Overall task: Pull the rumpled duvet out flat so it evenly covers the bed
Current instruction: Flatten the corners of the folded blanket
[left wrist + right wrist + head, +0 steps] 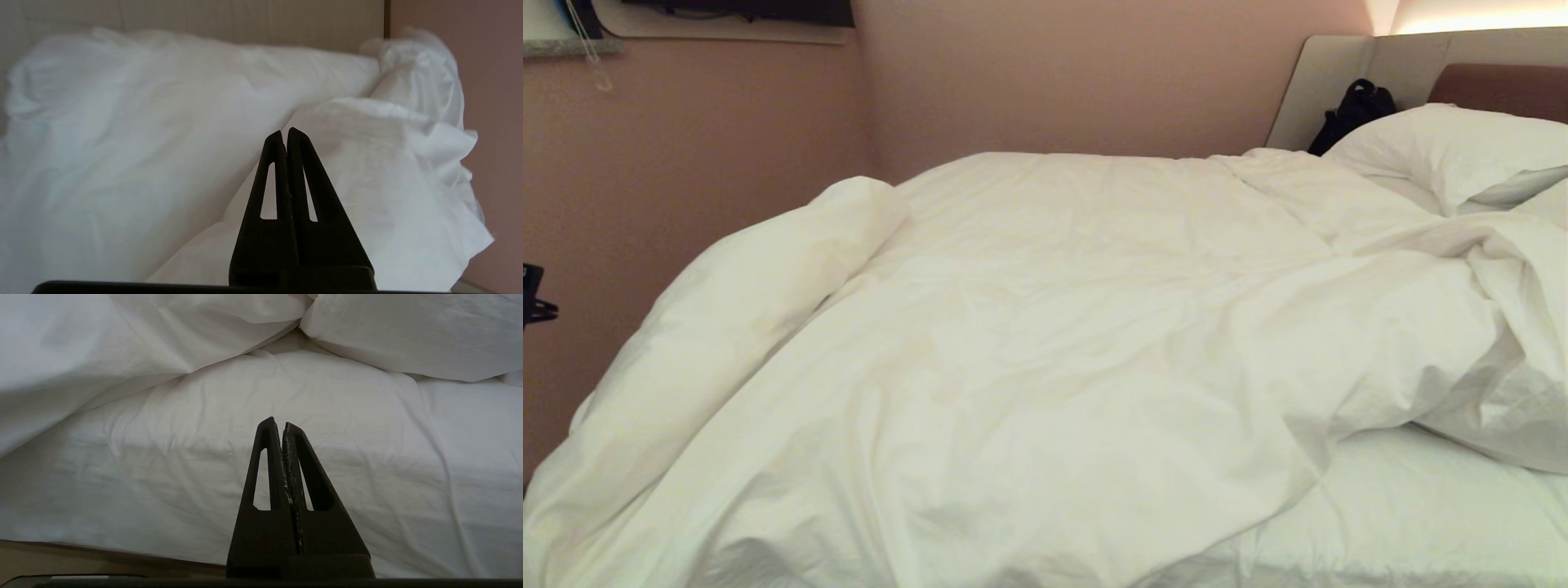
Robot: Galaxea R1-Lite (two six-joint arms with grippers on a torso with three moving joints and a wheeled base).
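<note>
My left tool [284, 134] is clenched tight, fingers pressed together with nothing between them, hanging in the air short of the bedding. Just beyond its tips is a bunched, crumpled fold of the duvet [380, 171], heaped up beside the pink wall [494, 81]; to the other side of the tips the white cover runs away smoother toward a beige panel [245, 20] behind it. I'm not touching the fabric.

My right tool [280, 425] is clenched too, empty, pointing at the mattress side of the bed [102, 555]. Ahead of its tips lies the taut sheet [286, 416], and past that the puffy edge of the duvet and a pillow [408, 330] meet in a crease.

From the head camera only my left tool shows, at the far left edge. The duvet [1045, 327] lies across most of the bed, creased, with a thick roll doubled over along the wall side [727, 302] and a rumpled heap turned back near the pillows [1454, 155], leaving bare sheet [1421, 506] uncovered at the near corner. A black bag [1352, 110] leans on the headboard [1494, 86].
</note>
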